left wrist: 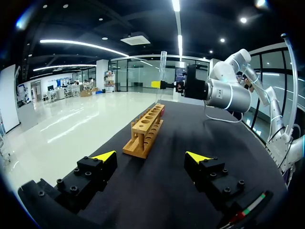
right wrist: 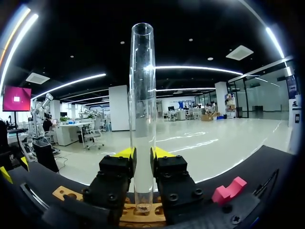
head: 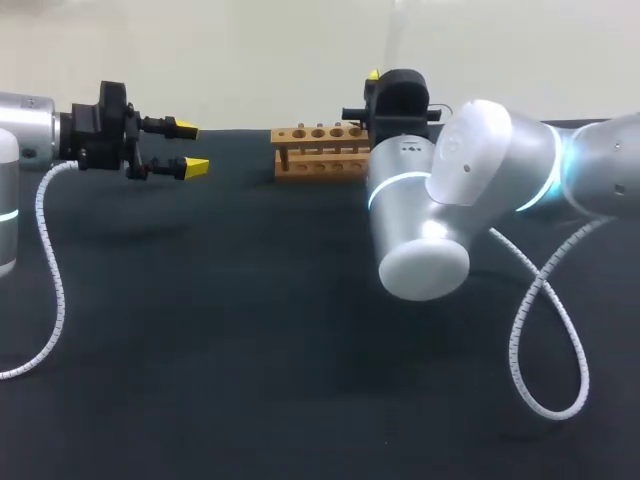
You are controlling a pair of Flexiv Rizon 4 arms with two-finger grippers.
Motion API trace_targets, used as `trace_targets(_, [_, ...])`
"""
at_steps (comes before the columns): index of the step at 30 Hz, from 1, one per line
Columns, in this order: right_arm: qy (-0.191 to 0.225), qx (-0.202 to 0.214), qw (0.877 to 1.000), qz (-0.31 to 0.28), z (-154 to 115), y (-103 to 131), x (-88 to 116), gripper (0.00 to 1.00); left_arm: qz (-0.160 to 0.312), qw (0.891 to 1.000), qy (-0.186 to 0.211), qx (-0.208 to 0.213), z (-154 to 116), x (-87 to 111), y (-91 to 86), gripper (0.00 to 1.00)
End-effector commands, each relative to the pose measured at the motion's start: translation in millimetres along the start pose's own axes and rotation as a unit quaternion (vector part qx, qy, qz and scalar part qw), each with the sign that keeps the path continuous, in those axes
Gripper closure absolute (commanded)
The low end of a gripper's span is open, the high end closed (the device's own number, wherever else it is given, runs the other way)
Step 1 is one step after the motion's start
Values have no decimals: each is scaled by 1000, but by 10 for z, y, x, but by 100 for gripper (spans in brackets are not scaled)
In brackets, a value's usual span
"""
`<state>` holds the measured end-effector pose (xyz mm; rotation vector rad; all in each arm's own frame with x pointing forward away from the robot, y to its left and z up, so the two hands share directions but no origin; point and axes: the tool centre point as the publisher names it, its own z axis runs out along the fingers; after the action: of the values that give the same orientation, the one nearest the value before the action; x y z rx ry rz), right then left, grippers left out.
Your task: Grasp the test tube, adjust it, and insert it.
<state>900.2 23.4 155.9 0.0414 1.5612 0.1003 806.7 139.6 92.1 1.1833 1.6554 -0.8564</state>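
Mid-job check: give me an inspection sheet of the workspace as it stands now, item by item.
surface: dark table.
job's things: clear test tube held upright over the end of the wooden rack nearest the right arm; cannot tell whether its lower end has entered a hole.
clutter: a pink block beside the right tool, seen in both wrist views.
grippers: right tool shut on the test tube; left tool open and empty, pointing toward the rack.
cables: a white coiled cable hangs from the left arm; another loops from the right arm, low over the table.
surroundings: a large open office with desks and chairs beyond the table.
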Motion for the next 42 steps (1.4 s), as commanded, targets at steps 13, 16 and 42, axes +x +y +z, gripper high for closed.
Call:
trace_targets(13, [8, -25, 1000, -2, 63, 38, 138, 100, 1, 1000, -2, -1, -1, 12, -5, 0])
trace_targets(16, [10, -25, 1000, -2, 68, 29, 164, 100, 1, 1000, -2, -1, -1, 12, -5, 0])
trace_targets(42, [37, -21, 999, -3, 78, 21, 487, 100, 1, 1000, -2, -1, -1, 12, -5, 0])
